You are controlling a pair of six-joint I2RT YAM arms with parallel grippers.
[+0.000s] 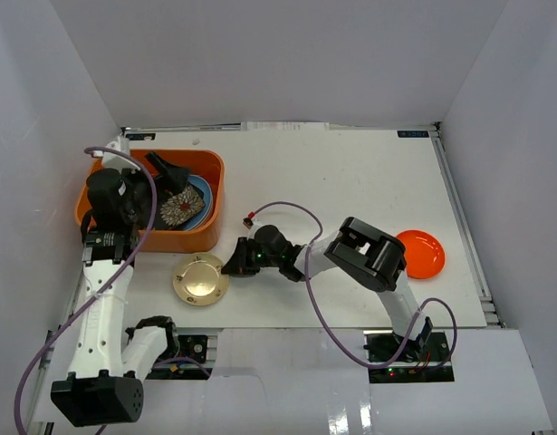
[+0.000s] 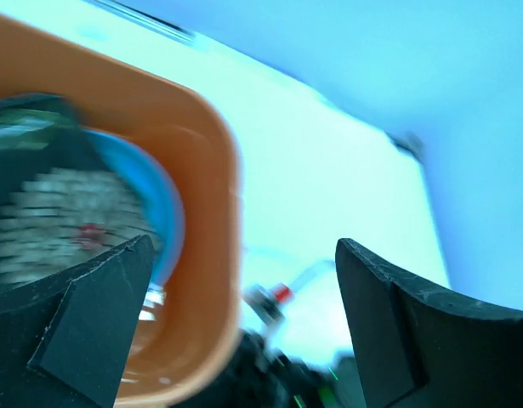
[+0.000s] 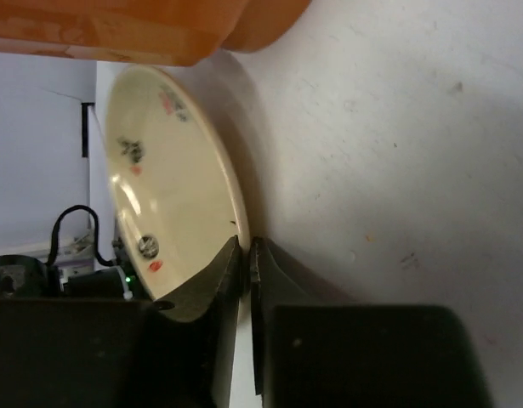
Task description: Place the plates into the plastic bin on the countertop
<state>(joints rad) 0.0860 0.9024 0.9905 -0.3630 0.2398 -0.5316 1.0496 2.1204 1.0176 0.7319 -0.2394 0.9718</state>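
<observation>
Over on the left, the plastic bin [image 1: 174,241] sits at the far left corner of the countertop [image 1: 350,181]. The left arm reaches over it. The left gripper [image 2: 241,255] hangs above the bin with its fingers spread wide and nothing between them. Inside the bin I can see a black floral plate [image 1: 180,210] lying on top of a light blue plate [image 1: 202,195], whose edge shows on the right side. The wrist view there is blurred, so the rest of what is in the bin is hard to make out.

Just in front of the bin, near its right front corner, a cream plate [image 1: 200,279] with a few small marks lies on the white surface, apart from the bin wall. The right arm stretches across to it from the right, and the right gripper [image 1: 231,268] is at the plate's right edge. Its fingers are drawn almost together and pinch the rim, one over the inner face and one outside it. I cannot tell whether that edge is lifted off the surface.

Far to the right, well apart from everything else, an orange plate [image 1: 420,254] rests on the countertop near the right rail.
</observation>
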